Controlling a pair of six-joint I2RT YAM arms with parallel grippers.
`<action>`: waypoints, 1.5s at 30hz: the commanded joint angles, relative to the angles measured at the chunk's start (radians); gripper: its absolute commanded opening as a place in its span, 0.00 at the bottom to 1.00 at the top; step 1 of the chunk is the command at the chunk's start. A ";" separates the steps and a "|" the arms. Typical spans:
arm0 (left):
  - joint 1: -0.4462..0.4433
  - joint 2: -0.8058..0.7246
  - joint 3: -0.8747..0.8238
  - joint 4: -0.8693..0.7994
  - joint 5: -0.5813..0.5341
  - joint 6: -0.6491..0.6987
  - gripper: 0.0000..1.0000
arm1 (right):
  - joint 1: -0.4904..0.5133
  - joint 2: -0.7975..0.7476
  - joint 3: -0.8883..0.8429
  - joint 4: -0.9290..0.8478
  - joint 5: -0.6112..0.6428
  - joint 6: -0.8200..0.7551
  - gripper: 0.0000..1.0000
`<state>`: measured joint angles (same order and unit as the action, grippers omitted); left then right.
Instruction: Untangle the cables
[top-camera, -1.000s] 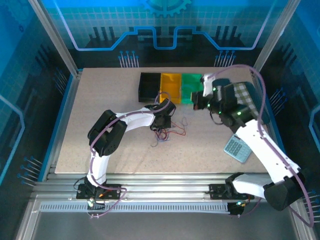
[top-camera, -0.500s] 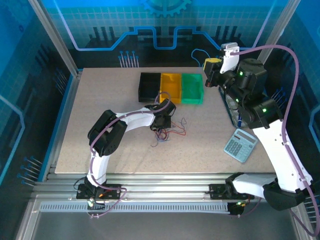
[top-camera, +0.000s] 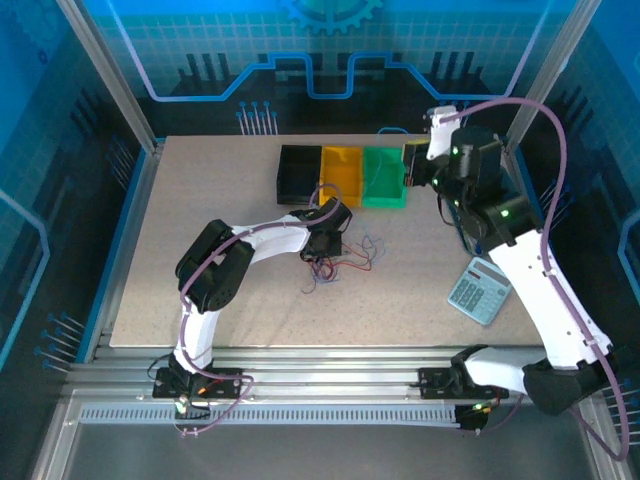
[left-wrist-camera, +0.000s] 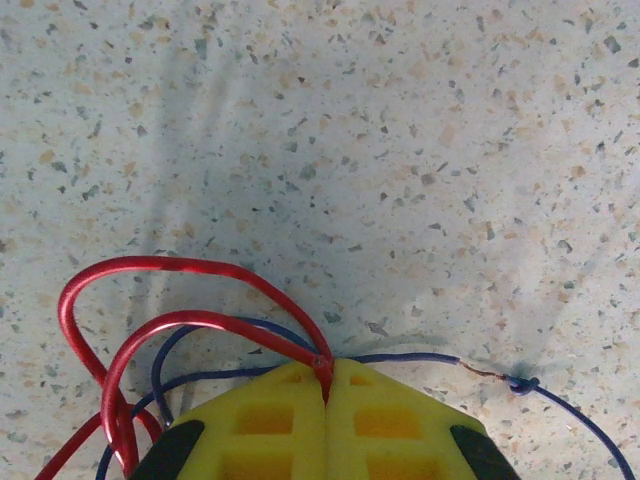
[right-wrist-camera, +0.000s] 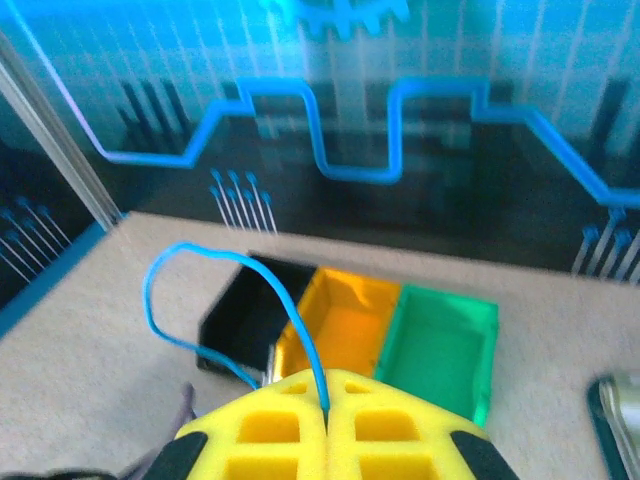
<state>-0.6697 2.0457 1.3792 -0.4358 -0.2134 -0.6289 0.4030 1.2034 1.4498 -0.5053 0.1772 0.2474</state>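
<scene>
Cable (right-wrist-camera: 148, 295) in right jaws, now lower

Surface (top-camera: 180, 242): shown in pale beige, finely speckled with grey and brown. A red cable (left-wrist-camera: 180, 265), a blue-purple cable (left-wrist-camera: 420, 357) and a light blue cable (right-wrist-camera: 165, 262) are distinguished. A black bin (top-camera: 299, 172), a yellow-orange bin (top-camera: 342, 170) and a green bin (top-camera: 383, 175) are marked. The jaws of the left gripper (left-wrist-camera: 327, 368) and right gripper (right-wrist-camera: 327, 388) are rendered in yellow with black insets.
</scene>
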 joint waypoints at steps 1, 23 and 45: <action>0.019 0.046 -0.040 -0.116 -0.047 0.006 0.00 | -0.036 -0.054 -0.135 -0.033 0.084 0.083 0.04; 0.021 0.053 -0.033 -0.121 -0.044 -0.002 0.00 | -0.174 -0.007 -0.564 0.027 0.028 0.265 0.03; 0.021 0.049 -0.040 -0.116 -0.041 -0.003 0.00 | -0.168 0.224 -0.682 0.051 -0.081 0.299 0.44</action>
<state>-0.6685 2.0468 1.3792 -0.4389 -0.2138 -0.6292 0.2390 1.4246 0.7464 -0.4374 0.0895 0.5407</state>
